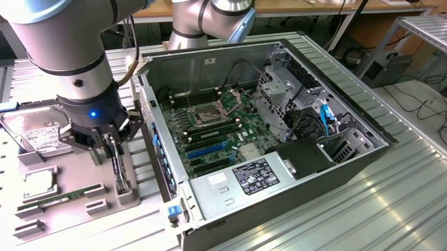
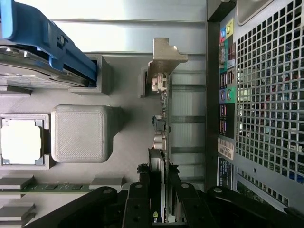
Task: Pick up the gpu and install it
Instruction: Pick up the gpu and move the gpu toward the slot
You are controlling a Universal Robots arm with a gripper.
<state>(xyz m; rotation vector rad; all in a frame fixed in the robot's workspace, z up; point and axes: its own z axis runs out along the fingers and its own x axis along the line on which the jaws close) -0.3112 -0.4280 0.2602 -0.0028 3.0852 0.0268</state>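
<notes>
Grey tray beside one open computer case: one pincer astride one upright gpu, clamp closed on it.

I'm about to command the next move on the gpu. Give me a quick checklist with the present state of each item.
1. Gripper lined up on the gpu: ok, it is down over the card's edge.
2. gpu upright in its grey holder: ok, edge-on, with the metal bracket at the end away from the gripper.
3. gpu firmly held: ok, the gripper is closed on it.
4. Computer case open: ok, motherboard exposed.
5. Blue expansion slot free: ok, nothing seated in it.
6. Hard drive and memory stick apart from the gripper: ok.
</notes>
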